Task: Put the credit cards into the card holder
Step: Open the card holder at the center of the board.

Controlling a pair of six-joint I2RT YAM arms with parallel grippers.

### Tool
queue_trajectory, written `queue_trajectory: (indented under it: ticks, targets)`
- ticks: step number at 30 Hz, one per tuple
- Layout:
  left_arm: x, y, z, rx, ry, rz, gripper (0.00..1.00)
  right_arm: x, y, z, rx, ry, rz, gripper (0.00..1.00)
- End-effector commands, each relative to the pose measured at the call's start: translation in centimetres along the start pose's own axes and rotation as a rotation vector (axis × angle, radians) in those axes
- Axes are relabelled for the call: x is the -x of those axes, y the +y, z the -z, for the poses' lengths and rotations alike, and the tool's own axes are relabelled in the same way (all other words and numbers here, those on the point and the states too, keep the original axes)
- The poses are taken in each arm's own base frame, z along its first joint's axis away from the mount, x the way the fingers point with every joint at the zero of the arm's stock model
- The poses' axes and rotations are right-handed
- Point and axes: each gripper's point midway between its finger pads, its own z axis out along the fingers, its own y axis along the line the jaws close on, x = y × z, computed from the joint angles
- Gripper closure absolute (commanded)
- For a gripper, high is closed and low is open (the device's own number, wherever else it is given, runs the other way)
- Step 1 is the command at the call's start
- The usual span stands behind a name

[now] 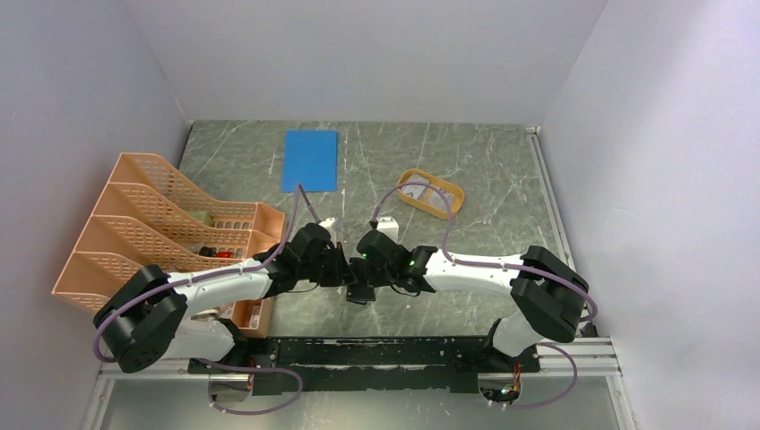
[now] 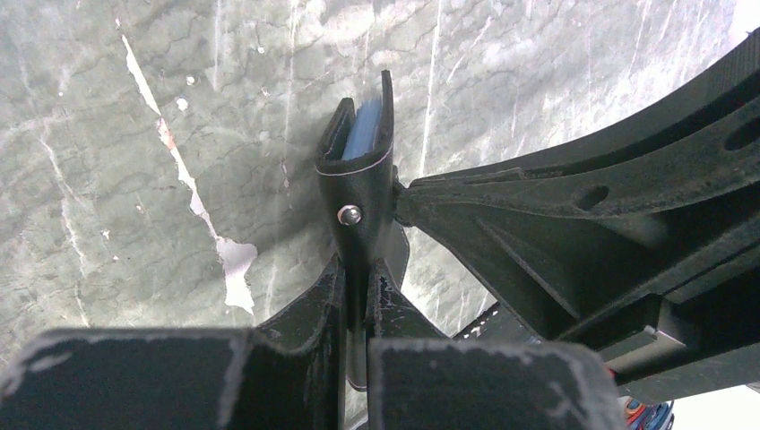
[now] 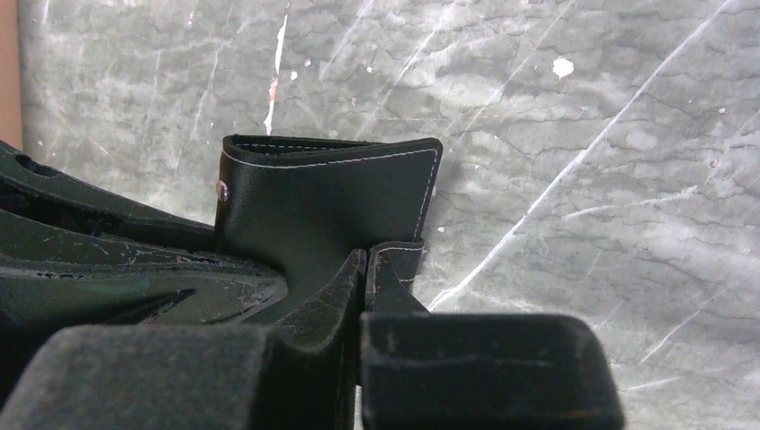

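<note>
The card holder [image 1: 361,291], a black folding wallet, is held up off the table between both grippers at the near middle. My left gripper [image 1: 345,274] is shut on one flap. In the left wrist view the left gripper [image 2: 366,269] grips the wallet [image 2: 363,170], which stands edge-on with its bluish inside showing. My right gripper [image 1: 373,269] is shut on the other side. In the right wrist view the right gripper [image 3: 367,262] pinches the lower edge of the wallet [image 3: 332,197]. Pale credit cards [image 1: 436,199] lie in the orange oval tray [image 1: 414,178].
An orange mesh file rack [image 1: 170,233] stands along the left side. A large blue flat sheet [image 1: 310,159] lies at the back middle. Grey walls close in the table on three sides.
</note>
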Motion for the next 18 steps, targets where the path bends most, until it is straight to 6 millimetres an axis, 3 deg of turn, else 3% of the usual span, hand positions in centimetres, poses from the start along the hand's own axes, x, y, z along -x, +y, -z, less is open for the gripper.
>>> queue_trajectory:
  ticks: [1,10,18]
  targets:
    - [2.0,-1.4,0.6,-0.018,-0.07,-0.018,0.95,-2.1,-3.0,0.1,-0.107,0.065,0.028,1.0]
    - [1.6,1.4,0.1,0.113,-0.07,0.002,0.95,-3.3,-6.7,0.8,-0.196,0.075,-0.059,1.0]
    - [1.4,1.4,-0.8,0.104,-0.052,-0.006,0.95,-1.8,-6.9,1.7,-0.163,0.026,-0.086,1.0]
